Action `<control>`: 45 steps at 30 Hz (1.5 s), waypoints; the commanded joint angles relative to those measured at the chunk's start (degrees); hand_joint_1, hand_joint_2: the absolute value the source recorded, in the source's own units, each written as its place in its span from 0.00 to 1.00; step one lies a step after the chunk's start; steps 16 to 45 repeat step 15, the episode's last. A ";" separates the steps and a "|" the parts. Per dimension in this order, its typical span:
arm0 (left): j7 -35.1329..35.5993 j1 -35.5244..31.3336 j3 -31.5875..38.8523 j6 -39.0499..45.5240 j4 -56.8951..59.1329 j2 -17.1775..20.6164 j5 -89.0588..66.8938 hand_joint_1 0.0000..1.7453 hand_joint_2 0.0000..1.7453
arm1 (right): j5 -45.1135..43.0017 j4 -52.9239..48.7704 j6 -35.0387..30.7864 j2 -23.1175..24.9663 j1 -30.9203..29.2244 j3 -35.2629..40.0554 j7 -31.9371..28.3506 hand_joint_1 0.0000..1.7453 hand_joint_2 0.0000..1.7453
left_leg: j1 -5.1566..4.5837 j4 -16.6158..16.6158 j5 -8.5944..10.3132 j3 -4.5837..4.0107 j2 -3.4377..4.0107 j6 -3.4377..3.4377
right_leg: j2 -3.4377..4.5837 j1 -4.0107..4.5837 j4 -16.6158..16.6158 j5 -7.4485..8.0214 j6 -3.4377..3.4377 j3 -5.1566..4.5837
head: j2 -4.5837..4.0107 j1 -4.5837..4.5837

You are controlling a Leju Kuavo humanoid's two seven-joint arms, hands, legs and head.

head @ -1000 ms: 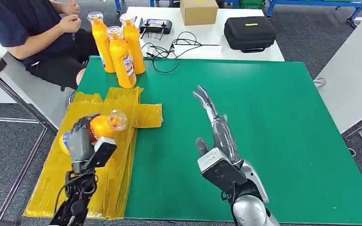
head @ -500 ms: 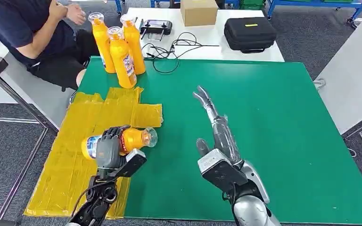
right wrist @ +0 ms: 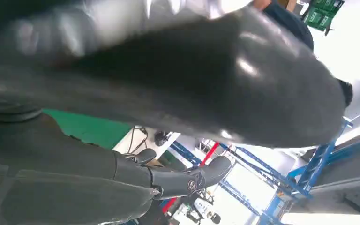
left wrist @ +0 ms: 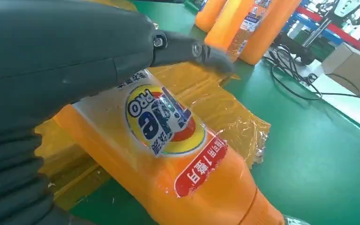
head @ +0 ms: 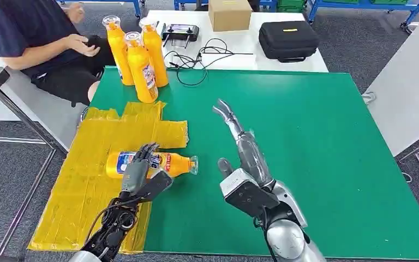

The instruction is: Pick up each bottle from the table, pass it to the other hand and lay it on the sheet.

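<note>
One bottle [head: 153, 162] lying on sheet [head: 82, 202], middle hidden under spread left hand [head: 138, 170], right hand [head: 245, 150] splayed, empty.

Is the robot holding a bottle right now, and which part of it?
The left robot hand lies over the labelled middle of the orange bottle lying on the yellow sheet; a real grip cannot be told. The right robot hand holds nothing.
</note>
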 commanded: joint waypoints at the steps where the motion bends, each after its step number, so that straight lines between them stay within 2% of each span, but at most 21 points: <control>1: -1.78 0.06 -0.16 -4.78 3.75 1.80 2.69 0.00 0.00 | -0.26 6.96 0.67 0.03 -3.90 1.28 -0.24 0.00 0.00 | 0.06 -0.12 -0.05 0.20 0.28 -0.14 | 0.20 0.06 -0.13 0.03 -0.05 0.14 | 0.00 0.02; 4: -4.23 0.46 0.68 -7.92 3.20 1.60 5.27 0.00 0.00 | -0.89 8.55 0.18 -0.41 -3.72 0.66 -0.72 0.00 0.00 | 0.08 -0.10 -0.04 0.19 0.20 -0.12 | 0.13 0.07 -0.14 0.02 -0.04 0.15 | 0.00 0.00; 7: -11.35 1.08 4.80 -13.17 0.71 1.05 13.82 0.00 0.00 | -2.11 11.50 -0.61 -0.17 -4.56 -0.16 -3.28 0.00 0.00 | 0.06 -0.09 -0.04 0.21 0.18 -0.09 | 0.11 0.05 -0.13 0.02 -0.03 0.19 | 0.00 0.02; 9: -17.25 2.29 8.74 -23.63 -6.91 0.79 26.34 0.00 0.00 | -3.71 13.74 -1.28 0.02 -4.99 -1.14 -6.25 0.00 0.00 | 0.08 -0.10 -0.04 0.21 0.23 -0.12 | 0.14 0.07 -0.16 0.05 -0.03 0.21 | 0.00 0.02; 10: -17.25 3.40 7.62 -28.76 -12.99 1.69 32.51 0.00 0.00 | -5.44 15.55 -0.97 0.24 -5.26 -1.91 -8.21 0.00 0.00 | 0.10 -0.10 -0.04 0.20 0.24 -0.14 | 0.13 0.09 -0.18 0.06 -0.03 0.21 | 0.00 0.02; 12: -14.70 3.79 4.64 -31.50 -18.32 3.33 38.91 0.00 0.00 | -8.75 18.14 0.00 0.62 -5.52 -2.83 -11.75 0.00 0.00 | 0.09 -0.04 -0.01 0.08 0.10 -0.09 | 0.04 0.08 -0.09 0.04 -0.03 0.10 | 0.00 0.04; 15: -13.85 5.78 0.55 -31.18 -26.35 5.28 44.92 0.00 0.00 | -9.73 19.47 -0.21 0.98 -5.19 -2.45 -14.66 0.00 0.00 | 0.12 -0.03 -0.03 0.03 0.12 -0.14 | 0.03 0.11 -0.09 0.02 -0.06 0.02 | 0.00 0.02; 45: -13.85 5.78 0.55 -31.18 -26.35 5.28 44.92 0.00 0.00 | -9.73 19.47 -0.21 0.98 -5.19 -2.45 -14.66 0.00 0.00 | 0.12 -0.03 -0.03 0.03 0.12 -0.14 | 0.03 0.11 -0.09 0.02 -0.06 0.02 | 0.00 0.02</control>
